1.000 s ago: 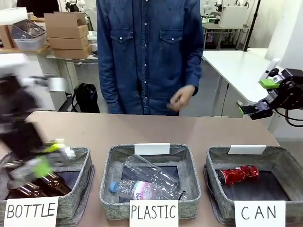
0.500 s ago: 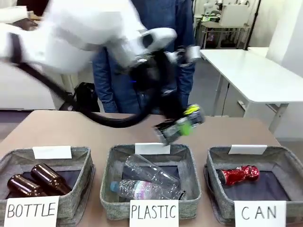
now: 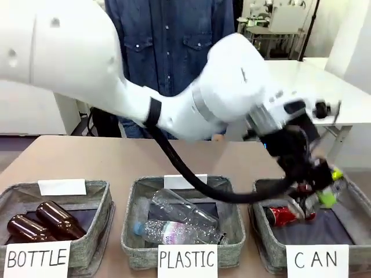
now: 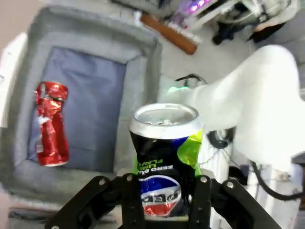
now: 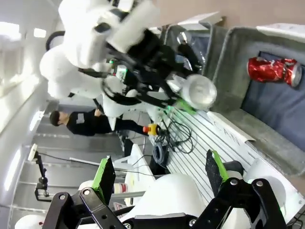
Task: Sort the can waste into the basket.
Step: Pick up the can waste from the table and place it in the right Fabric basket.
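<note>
My left arm reaches across the table to the right, and my left gripper (image 3: 317, 191) hangs just above the CAN basket (image 3: 259, 223), shut on a dark blue-black can (image 3: 310, 200) with green and blue marks. The left wrist view shows that can (image 4: 164, 157) upright between the fingers (image 4: 127, 200), silver top towards the camera, over the basket's near wall (image 4: 95, 40). A dented red can (image 3: 284, 215) lies on the basket's dark bottom, also seen as the red can (image 4: 51, 125) and the red can (image 5: 274, 70). My right gripper (image 5: 159, 188) is open and holds nothing.
The PLASTIC bin (image 3: 130, 231) in the middle holds clear bottles (image 3: 182, 223). At the left, the BOTTLE bin (image 3: 98, 217) holds brown bottles (image 3: 40, 220). A person in a denim shirt (image 3: 174, 46) stands at the far side, behind my left arm.
My left arm has swung from over the BOTTLE bin at the left, across the middle, to above the CAN basket, carrying the dark can. The right gripper has left the front view.
</note>
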`<state>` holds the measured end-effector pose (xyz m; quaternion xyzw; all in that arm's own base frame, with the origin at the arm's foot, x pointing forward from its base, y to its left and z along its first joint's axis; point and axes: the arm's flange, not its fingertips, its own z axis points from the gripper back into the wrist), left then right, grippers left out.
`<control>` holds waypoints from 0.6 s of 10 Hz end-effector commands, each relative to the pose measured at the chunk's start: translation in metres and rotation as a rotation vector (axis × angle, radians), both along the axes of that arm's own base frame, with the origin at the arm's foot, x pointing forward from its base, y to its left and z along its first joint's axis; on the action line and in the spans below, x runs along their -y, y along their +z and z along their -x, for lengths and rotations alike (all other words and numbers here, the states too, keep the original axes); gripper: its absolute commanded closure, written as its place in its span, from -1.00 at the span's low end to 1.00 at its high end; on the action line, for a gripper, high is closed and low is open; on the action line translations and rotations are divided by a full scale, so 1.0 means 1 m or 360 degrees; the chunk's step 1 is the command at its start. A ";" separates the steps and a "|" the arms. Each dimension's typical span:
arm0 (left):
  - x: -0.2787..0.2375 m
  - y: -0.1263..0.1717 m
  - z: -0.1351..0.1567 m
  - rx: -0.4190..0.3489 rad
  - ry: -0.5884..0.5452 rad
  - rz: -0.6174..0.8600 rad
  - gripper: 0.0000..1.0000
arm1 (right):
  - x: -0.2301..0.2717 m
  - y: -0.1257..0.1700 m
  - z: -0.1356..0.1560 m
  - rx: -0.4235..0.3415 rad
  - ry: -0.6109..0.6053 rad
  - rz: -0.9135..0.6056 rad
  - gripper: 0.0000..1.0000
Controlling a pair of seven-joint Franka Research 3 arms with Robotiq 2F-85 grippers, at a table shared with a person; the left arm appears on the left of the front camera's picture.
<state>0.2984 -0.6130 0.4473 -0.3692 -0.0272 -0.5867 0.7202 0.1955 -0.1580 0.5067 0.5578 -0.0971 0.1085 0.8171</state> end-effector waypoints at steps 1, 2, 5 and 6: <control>-0.015 0.025 -0.005 -0.0039 -0.0037 0.0073 0.21 | 0.001 0.002 -0.005 -0.0008 -0.0014 -0.0014 -1.00; -0.015 0.025 -0.005 -0.0039 -0.0037 0.0073 0.21 | 0.001 0.002 -0.005 -0.0008 -0.0014 -0.0014 -1.00; -0.005 0.014 -0.007 -0.0015 0.0000 0.0032 0.21 | 0.001 0.002 -0.005 -0.0008 -0.0014 -0.0014 -1.00; -0.004 0.013 -0.003 0.0199 0.0013 0.0111 0.21 | 0.001 0.002 -0.005 -0.0008 -0.0014 -0.0014 -1.00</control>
